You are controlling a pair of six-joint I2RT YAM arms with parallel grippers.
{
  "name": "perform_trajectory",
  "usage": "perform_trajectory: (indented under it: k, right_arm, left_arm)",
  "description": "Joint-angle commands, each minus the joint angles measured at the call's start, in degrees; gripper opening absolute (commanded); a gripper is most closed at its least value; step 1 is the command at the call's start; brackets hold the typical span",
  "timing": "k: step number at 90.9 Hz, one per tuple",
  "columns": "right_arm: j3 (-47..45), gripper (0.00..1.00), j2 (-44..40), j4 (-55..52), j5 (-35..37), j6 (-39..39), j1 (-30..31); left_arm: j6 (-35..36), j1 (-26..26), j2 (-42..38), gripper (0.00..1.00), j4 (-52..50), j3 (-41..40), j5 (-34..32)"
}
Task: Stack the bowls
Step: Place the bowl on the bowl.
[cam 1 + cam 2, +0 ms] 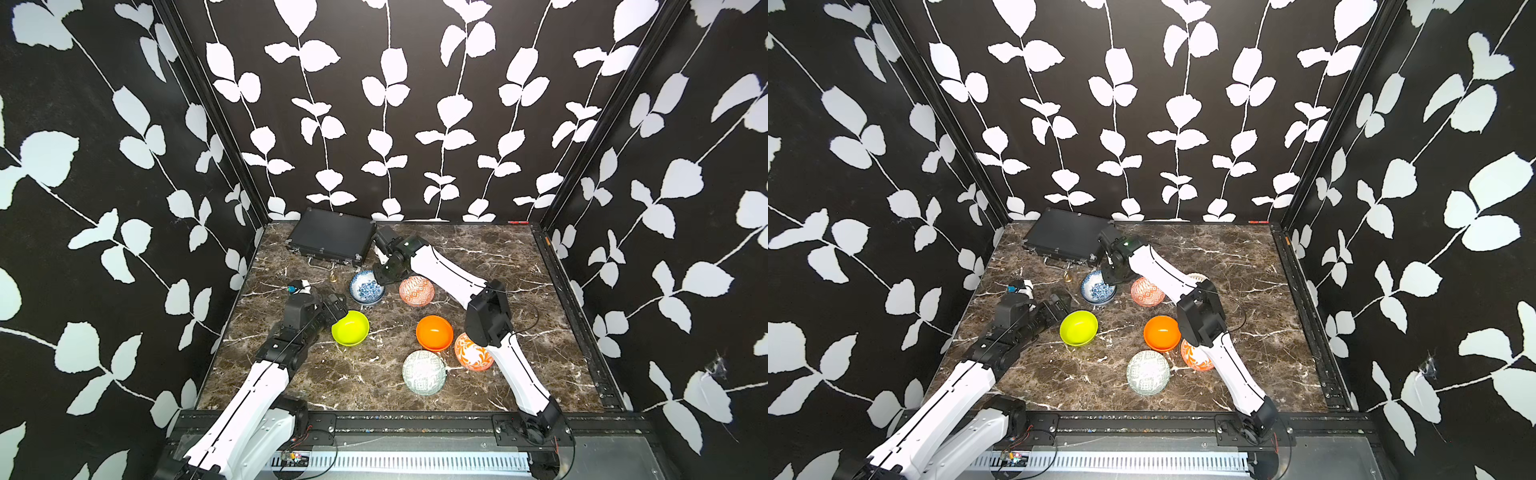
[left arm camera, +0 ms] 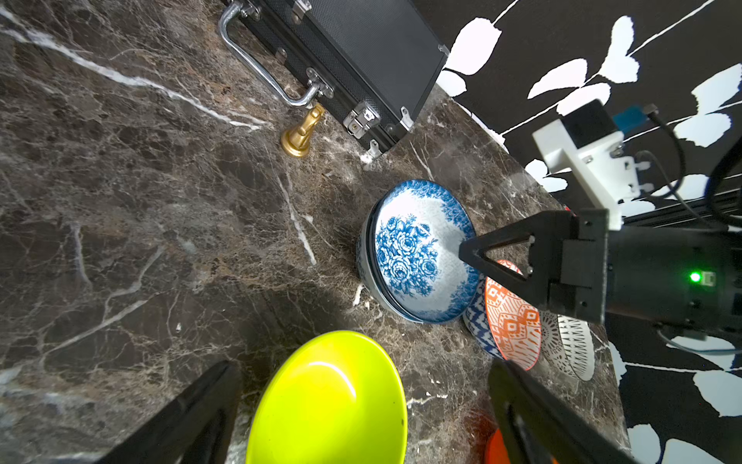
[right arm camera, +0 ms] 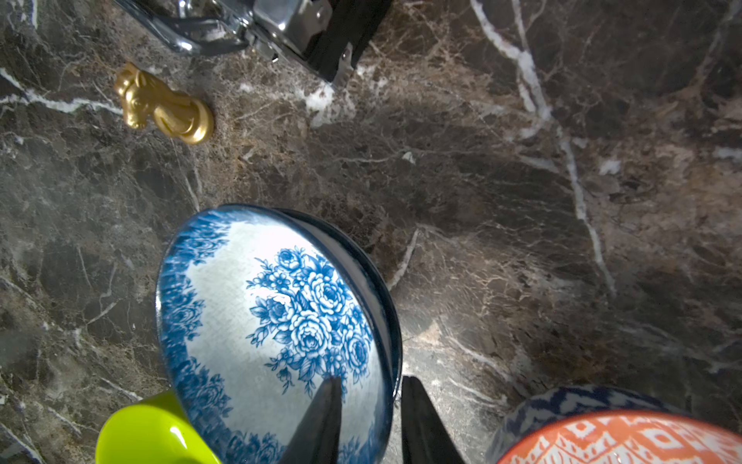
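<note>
**Bowls on table, one pair nested**

Right gripper (image 3: pixel 369 381) stands astride the rim of the top blue bowl (image 3: pixel 261 321), with its jaws a little apart and not pinching it. This bowl sits nested in the lower blue bowl (image 3: pixel 373 277), near the case (image 1: pixel 328 243). Left gripper (image 2: pixel 363 365) is wide open and holds nothing. The lime bowl (image 2: pixel 321 401) lies on the table, beyond its raised fingers. Orange bowl (image 1: pixel 434 332) and green bowl (image 1: pixel 424 372) lie separate on the table (image 1: pixel 498 266).
</note>
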Motion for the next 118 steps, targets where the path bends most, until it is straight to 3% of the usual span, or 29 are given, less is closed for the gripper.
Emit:
perform_trajectory:
  k: [1, 28, 66, 118]
  right_arm:
    - [0.4, 0.29, -1.2, 0.5, 1.2, 0.4, 0.4]
    - [-5.8, 0.27, -6.2, 3.4, 2.8, 1.6, 0.4]
    - [-7.1, 0.07, -4.8, 3.8, 2.1, 2.1, 0.1]
    - [-6.6, 0.06, -3.8, 3.2, 1.5, 2.1, -0.1]
  left_arm:
    - [0.1, 0.5, -0.2, 0.99, 0.7, -0.9, 0.4]
    - [0.2, 0.6, -0.2, 0.99, 0.6, -0.9, 0.7]
    - [0.1, 0.7, -0.5, 0.99, 0.7, -1.1, 0.7]
    - [0.0, 0.8, -0.4, 0.99, 0.8, -1.1, 0.8]
